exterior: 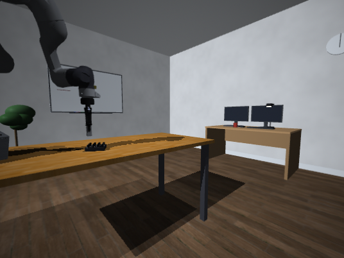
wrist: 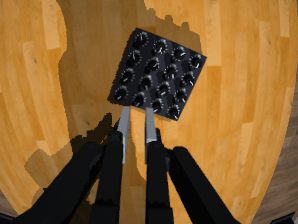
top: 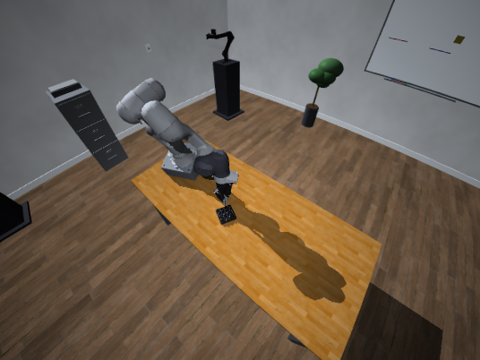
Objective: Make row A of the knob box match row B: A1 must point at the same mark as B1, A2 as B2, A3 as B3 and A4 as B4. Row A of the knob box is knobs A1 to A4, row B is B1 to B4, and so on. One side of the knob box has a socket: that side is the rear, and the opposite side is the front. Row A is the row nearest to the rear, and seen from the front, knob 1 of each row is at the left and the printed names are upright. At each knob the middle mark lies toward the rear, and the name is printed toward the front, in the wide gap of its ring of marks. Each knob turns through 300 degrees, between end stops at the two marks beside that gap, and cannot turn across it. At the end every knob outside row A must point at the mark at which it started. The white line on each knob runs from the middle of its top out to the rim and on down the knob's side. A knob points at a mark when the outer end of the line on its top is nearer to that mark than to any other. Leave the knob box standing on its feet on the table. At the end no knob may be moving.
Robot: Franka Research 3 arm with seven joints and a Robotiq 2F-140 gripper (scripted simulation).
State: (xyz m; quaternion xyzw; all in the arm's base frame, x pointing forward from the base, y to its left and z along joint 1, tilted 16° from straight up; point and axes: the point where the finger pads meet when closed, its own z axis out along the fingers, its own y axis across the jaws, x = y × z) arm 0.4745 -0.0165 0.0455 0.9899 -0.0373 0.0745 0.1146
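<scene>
The black knob box (top: pixel 226 215) (exterior: pixel 95 148) (wrist: pixel 162 77) stands on the wooden table, with its knobs up in a four-by-four grid. In the wrist view it sits turned a little, in the upper middle. White lines and rings of marks show on the knobs, but the names and exact pointings are too small to read. The socket cannot be made out. My gripper (top: pixel 226 202) (exterior: pixel 89 135) (wrist: pixel 137 118) points down above the table, higher than the knobs. Its fingers stand a narrow gap apart with nothing between them. In the wrist view the tips overlap the box's lower edge.
The table (top: pixel 269 264) (exterior: pixel 144 146) (wrist: pixel 240 125) carries the arm's base at one end. The arm's shadow falls across the table beside the box. A desk with two monitors, a potted plant, a filing cabinet and a black pedestal stand away from the table.
</scene>
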